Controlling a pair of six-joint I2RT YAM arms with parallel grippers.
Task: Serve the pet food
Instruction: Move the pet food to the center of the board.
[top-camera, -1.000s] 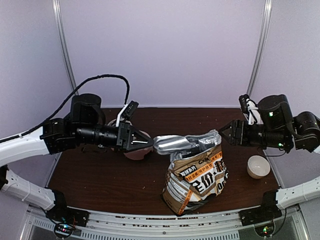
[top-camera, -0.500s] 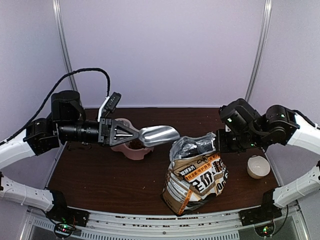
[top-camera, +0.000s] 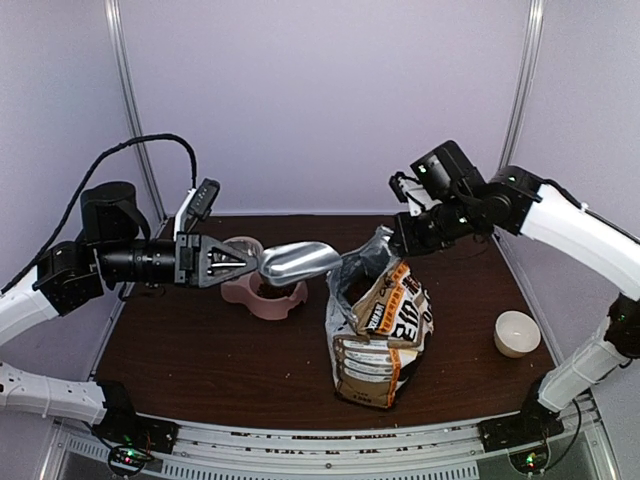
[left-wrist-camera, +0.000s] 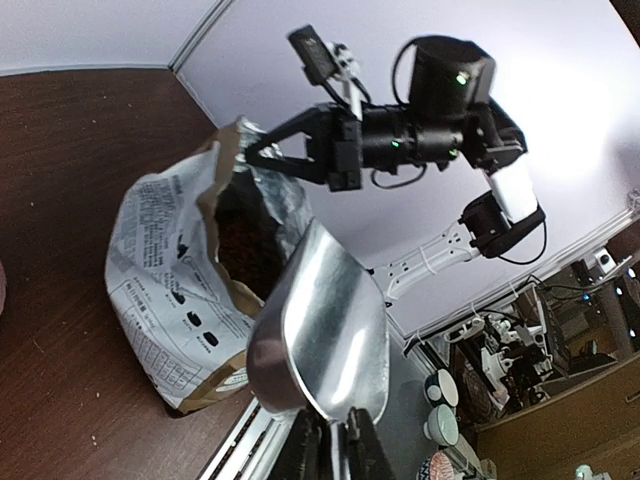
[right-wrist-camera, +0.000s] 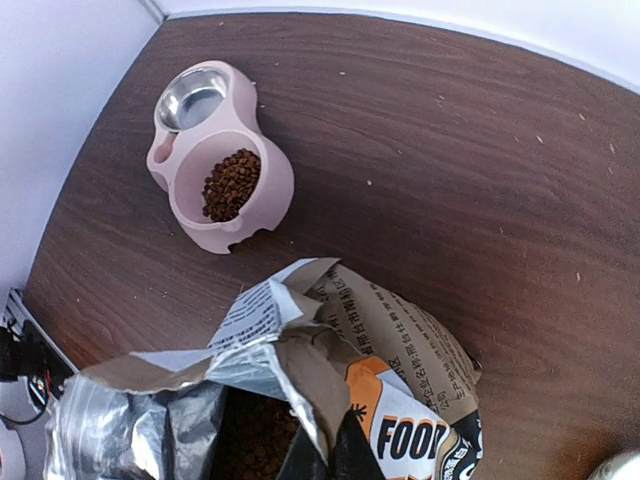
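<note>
The pet food shows as brown kibble inside the open bag (left-wrist-camera: 245, 235) (right-wrist-camera: 255, 440) and as a small heap in one basin of the pink feeder (right-wrist-camera: 232, 183). The white-grey-orange bag (top-camera: 378, 320) stands upright mid-table. My right gripper (top-camera: 398, 236) (right-wrist-camera: 335, 455) is shut on the bag's torn top rim and holds the mouth up. My left gripper (top-camera: 255, 263) (left-wrist-camera: 340, 435) is shut on the handle of a shiny metal scoop (top-camera: 300, 262) (left-wrist-camera: 320, 330). The scoop hovers between feeder and bag, and no kibble shows in it.
The pink double-basin feeder (top-camera: 265, 292) (right-wrist-camera: 220, 170) sits at the back left, its other basin bare steel (right-wrist-camera: 190, 97). A small white bowl (top-camera: 517, 332) stands at the right. White walls and metal posts close in the dark wooden table (top-camera: 200, 360).
My right gripper rose at the bag's top and pulled the rim up. My left arm drew back left with the scoop, away from the bag's mouth.
</note>
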